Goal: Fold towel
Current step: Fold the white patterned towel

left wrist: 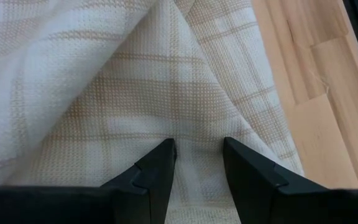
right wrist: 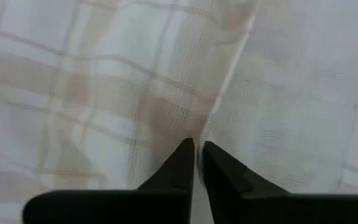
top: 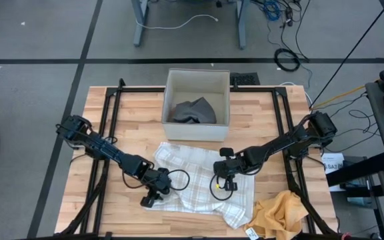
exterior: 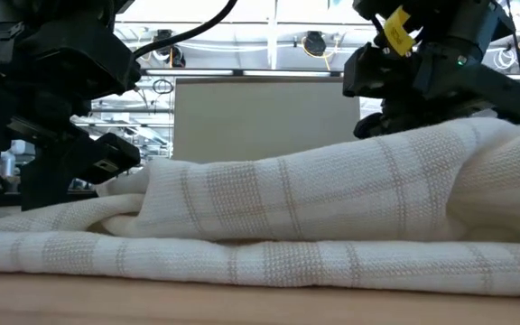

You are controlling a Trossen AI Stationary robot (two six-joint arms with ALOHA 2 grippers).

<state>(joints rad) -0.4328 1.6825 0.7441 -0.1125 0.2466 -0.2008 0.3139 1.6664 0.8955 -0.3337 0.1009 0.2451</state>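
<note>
Nearest, at the front right corner of the wooden table: crumpled mustard-yellow cloth, hanging partly over the edge, with a small white tag just beside it.

Just behind that, across the front middle: white checked towel, rumpled. Lies flat in part and rises in folds, humped toward the right side in the low view.

On the towel's front left edge: left gripper, low on the cloth. Holds its fingers narrowly apart over the towel with nothing pinched between them; bare wood to one side.

On the towel's right half: right gripper, pointing down. Closes its fingers almost to touching, nipping a folded edge of the towel between the tips.

Farther back, at the table's rear middle and just beyond the towel: open white bin, with a dark grey cloth bunched inside.

Beyond the table: grey floor with loose cables.
</note>
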